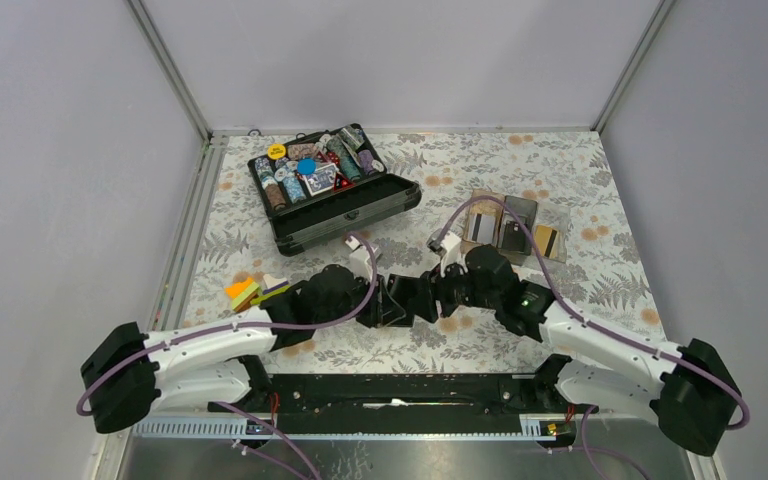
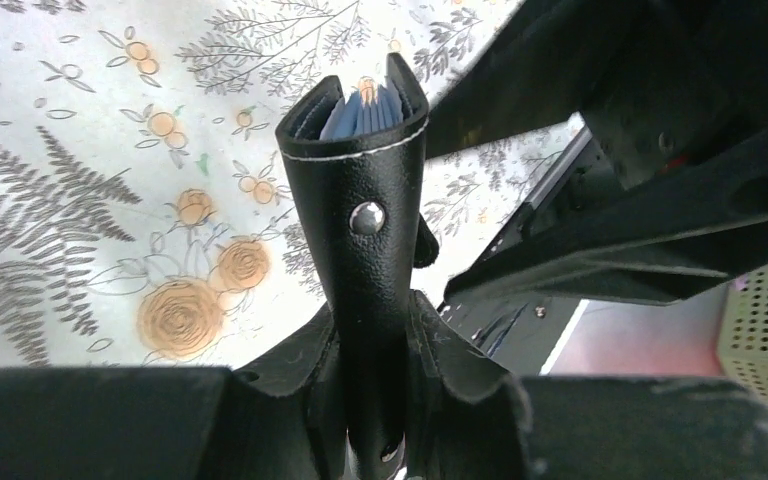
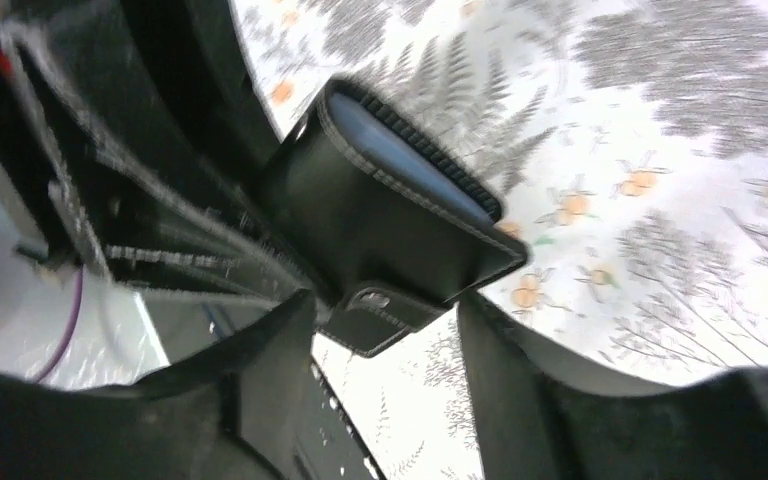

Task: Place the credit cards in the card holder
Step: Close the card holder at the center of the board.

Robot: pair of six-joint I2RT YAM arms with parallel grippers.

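The card holder [image 1: 412, 300], a small black wallet, hangs above the table's centre between both arms. My left gripper [image 1: 385, 302] is shut on it. In the left wrist view the card holder [image 2: 360, 200] stands up out of my left gripper [image 2: 380, 335], its blue-grey pockets showing at the top. My right gripper [image 1: 447, 288] is open. In the right wrist view the card holder [image 3: 390, 220] lies just past the tips of the right gripper [image 3: 385, 308], with its snap tab in the gap between the fingers, which do not pinch it. Credit cards [image 1: 515, 232] lie at the back right, and a coloured pile [image 1: 250, 291] lies at the left.
A large black chip case [image 1: 335, 185] stands open at the back left, full of chips. The right-hand cards rest on a clear tray [image 1: 558, 216]. The floral table ends at a metal rail [image 1: 185, 250] on the left and at grey walls behind.
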